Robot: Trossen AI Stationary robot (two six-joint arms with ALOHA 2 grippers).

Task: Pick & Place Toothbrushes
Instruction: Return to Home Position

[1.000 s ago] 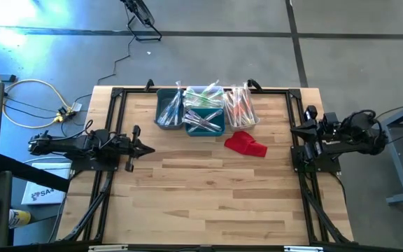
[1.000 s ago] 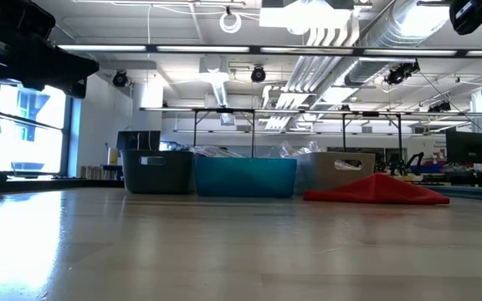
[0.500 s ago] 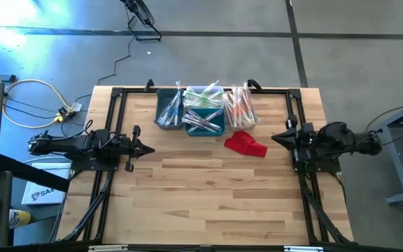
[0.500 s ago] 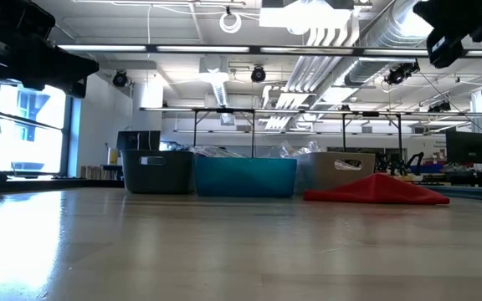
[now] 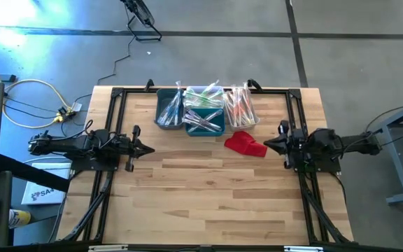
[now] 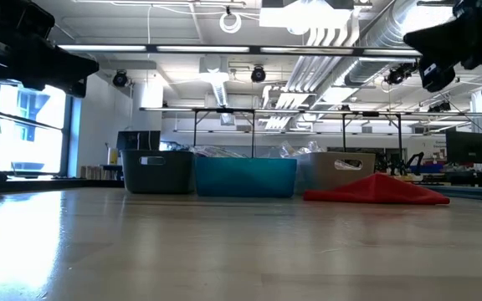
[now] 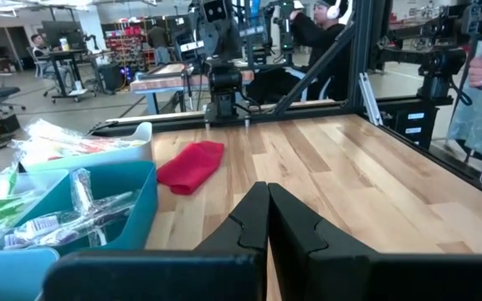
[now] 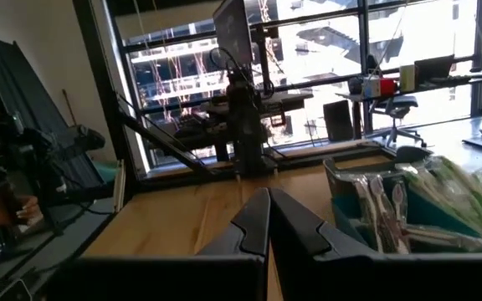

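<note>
Toothbrushes (image 5: 205, 108): lie piled in 4 bins (image 5: 161, 96) set close together at the far middle of the table (image 5: 208, 196). Left gripper (image 5: 149, 148): hangs near the left edge, fingers pressed together, holding nothing. Right gripper (image 5: 266, 143): hovers raised just beside the red cloth (image 5: 245, 144), fingers likewise together, empty.

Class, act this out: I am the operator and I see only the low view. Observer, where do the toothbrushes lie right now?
Observer: The high view shows toothbrushes only inside the four bins at the table's far edge.
Operator: Is the left arm holding one?
Observer: No. The left wrist view shows the left pincer shut on nothing.
Operator: And the right arm?
Observer: The right wrist view shows the right pincer shut and empty as well.
</note>
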